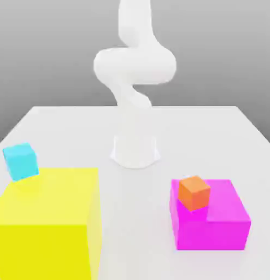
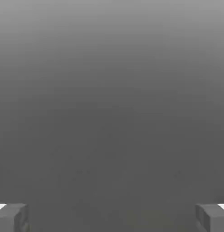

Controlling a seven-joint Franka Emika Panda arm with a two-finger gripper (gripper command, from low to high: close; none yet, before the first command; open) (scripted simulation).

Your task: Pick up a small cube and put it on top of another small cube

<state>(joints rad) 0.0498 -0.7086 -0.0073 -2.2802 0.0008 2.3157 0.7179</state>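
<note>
Orange cube (image 1: pixel 194 192) sits atop the magenta block (image 1: pixel 224 219), cyan cube (image 1: pixel 20 161) at the yellow block's (image 1: pixel 47 224) far corner — both raised off the tabletop (image 1: pixel 131 180), well apart. Gripper (image 2: pixel 112 216) jaws spread wide, nothing btwn them — prob. ready for a first grasp.

simulated test scene, not real room. shown by flat grey backdrop without walls or furniture, plain white tabletop (image 1: pixel 60 126), smooth untextured white arm (image 1: pixel 134 71) mounted at table centre. objects rendered as pure-colour blocks: large yellow block (image 1: pixel 50 229), magenta block (image 1: pixel 219 221), small cyan cube (image 1: pixel 21 161), small orange cube (image 1: pixel 194 192). no clutter or wear seen.
</note>
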